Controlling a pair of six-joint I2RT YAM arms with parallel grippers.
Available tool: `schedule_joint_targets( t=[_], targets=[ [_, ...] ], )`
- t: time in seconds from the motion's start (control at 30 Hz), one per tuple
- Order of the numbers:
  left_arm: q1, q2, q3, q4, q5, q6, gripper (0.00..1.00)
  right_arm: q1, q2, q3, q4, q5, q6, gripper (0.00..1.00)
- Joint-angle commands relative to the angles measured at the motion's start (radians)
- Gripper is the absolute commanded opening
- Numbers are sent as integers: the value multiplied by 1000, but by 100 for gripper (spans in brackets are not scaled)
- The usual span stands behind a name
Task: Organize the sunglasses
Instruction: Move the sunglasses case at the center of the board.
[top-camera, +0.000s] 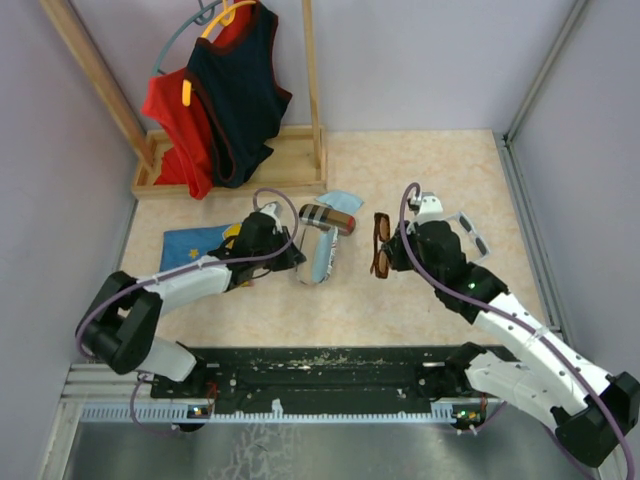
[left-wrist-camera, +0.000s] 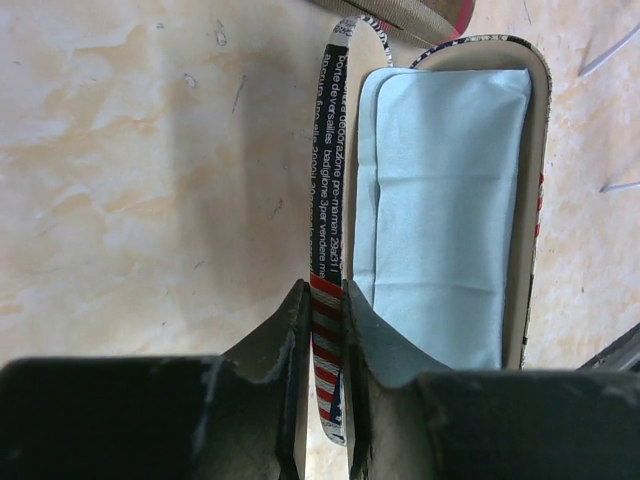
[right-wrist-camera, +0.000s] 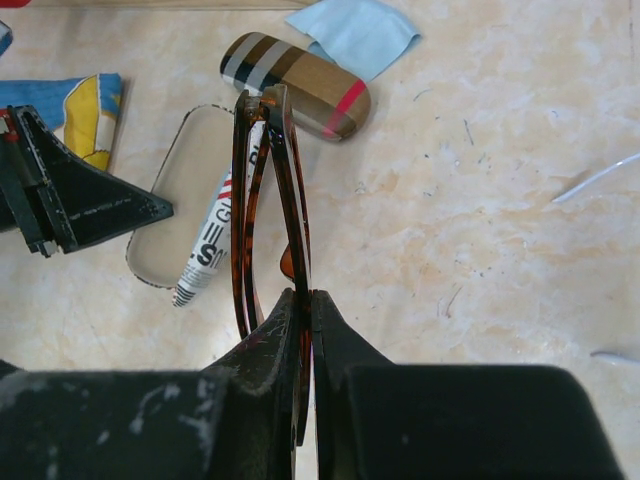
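Observation:
The dark brown sunglasses (top-camera: 381, 245) (right-wrist-camera: 268, 190) are folded and held off the table, with my right gripper (top-camera: 392, 252) (right-wrist-camera: 310, 300) shut on their frame. They hang just right of the open flag-print case (top-camera: 318, 258) (right-wrist-camera: 165, 215). My left gripper (top-camera: 293, 254) (left-wrist-camera: 327, 300) is shut on that case's raised lid edge (left-wrist-camera: 330, 180). A light-blue cloth (left-wrist-camera: 440, 200) lies inside the case. The white-grey sunglasses (top-camera: 470, 236) lie on the table to the right, behind my right arm.
A plaid case (top-camera: 328, 218) (right-wrist-camera: 295, 85) lies shut behind the flag-print case, with a second light-blue cloth (top-camera: 342, 201) (right-wrist-camera: 360, 35) beside it. A blue and yellow cloth (top-camera: 200, 245) lies at the left. A wooden rack with red and navy tops (top-camera: 225, 90) stands at the back left.

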Motion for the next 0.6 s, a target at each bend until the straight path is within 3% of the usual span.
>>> schedule_joint_targets(
  t=[0.0,0.2,0.57],
  targets=[
    [0,-113,-28,-78,-63,61,20,-7,-3,-8,73,-85,20,0],
    [-43,-227,-50,-210,-196,108,20,-7,46,-33,153,-213,63,0],
    [-167,-268,-84,-321,-386,65,19,-6,99,-97,308,-341,168,0]
  ],
)
